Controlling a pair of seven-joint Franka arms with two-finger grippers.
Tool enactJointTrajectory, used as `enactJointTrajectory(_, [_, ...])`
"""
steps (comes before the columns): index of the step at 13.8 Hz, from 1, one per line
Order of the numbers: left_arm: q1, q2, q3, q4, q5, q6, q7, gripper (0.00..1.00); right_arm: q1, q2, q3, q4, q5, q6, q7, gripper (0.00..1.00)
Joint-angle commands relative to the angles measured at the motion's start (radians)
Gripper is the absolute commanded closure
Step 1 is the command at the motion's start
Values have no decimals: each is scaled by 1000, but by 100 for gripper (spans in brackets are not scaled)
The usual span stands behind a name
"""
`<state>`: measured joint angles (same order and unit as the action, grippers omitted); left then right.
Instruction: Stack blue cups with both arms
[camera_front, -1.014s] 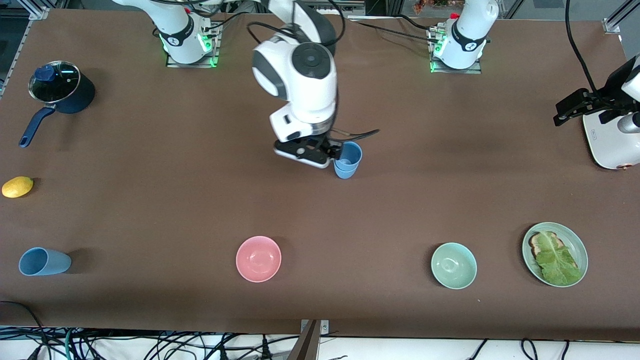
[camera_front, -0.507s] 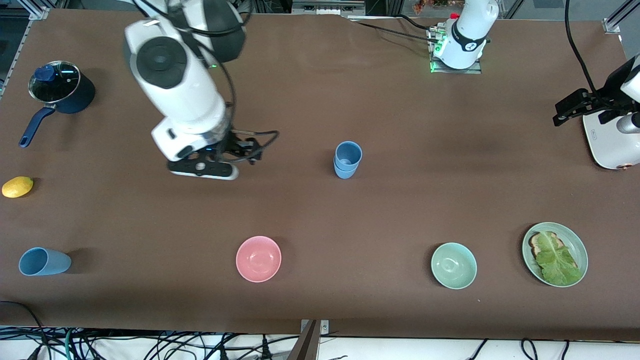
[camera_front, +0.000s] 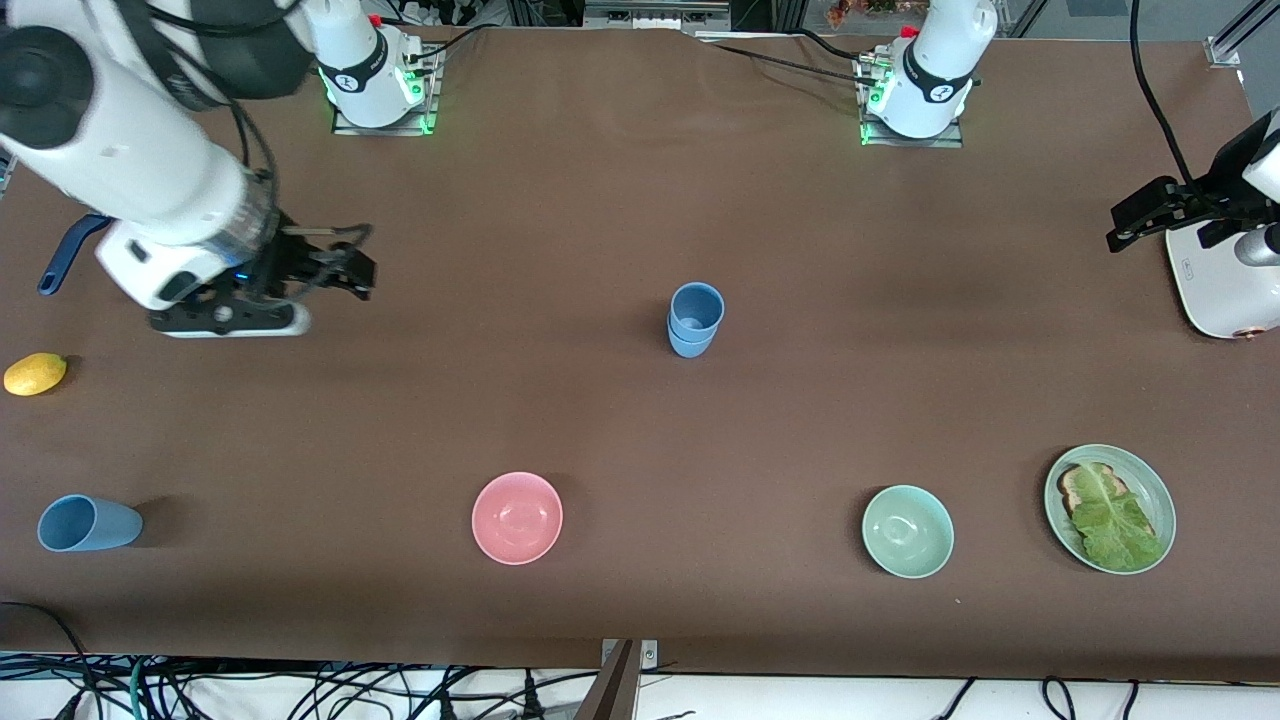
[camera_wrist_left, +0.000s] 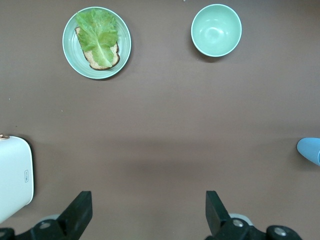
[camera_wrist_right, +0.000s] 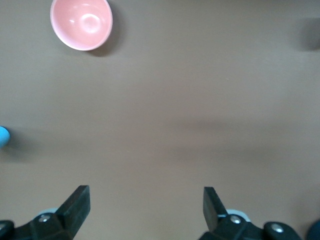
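Blue cups, stacked pair (camera_front: 694, 319): two tumblers nested one in the other, upright at the middle of the tabletop (camera_front: 640, 420), touched by neither arm.

Blue cup, single (camera_front: 87, 523): lying on its side near the front-camera edge, at the right arm's end of the tabletop.

Right end effector (camera_front: 330, 268): released, fingers (camera_wrist_right: 75, 200) spread wide with nothing between them, up over bare tabletop toward the right arm's end, well apart from the stack.

Left end effector (camera_wrist_left: 148, 210): released, fingers (camera_wrist_left: 80, 210) wide and empty, over bare tabletop just beside the white toaster (camera_front: 1220, 290) at the left arm's end; this arm waits.

Pink bowl (camera_front: 517, 517): upright, nearer the front camera than the stack.

Mint-green bowl (camera_front: 907, 531): upright, beside the plate.

Green plate (camera_front: 1160, 500): carries a slice of toast under a lettuce leaf (camera_front: 1112, 518).

Lemon (camera_front: 35, 373): at the right arm's end of the tabletop, farther from the front camera than the single cup.

Dark-blue saucepan handle (camera_front: 65, 255): showing from under the right arm.
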<state>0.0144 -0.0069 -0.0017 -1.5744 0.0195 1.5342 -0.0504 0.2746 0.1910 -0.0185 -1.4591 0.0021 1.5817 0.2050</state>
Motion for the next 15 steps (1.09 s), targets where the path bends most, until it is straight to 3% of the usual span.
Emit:
enactJointTrajectory(1, [-2,4,-3,17,33,-3,11,0,-86,-96,17,-58,29,-48,-97,0])
enactJointTrajectory(6, [-1,4,-3,17,33,-3,12,0,-170,-130,12,-61,25,-77,-239,0])
enactJointTrajectory(15, [-2,5,-3,19,33,-3,11,0,-170,-111,-20,-29,24,-117,-233,0])
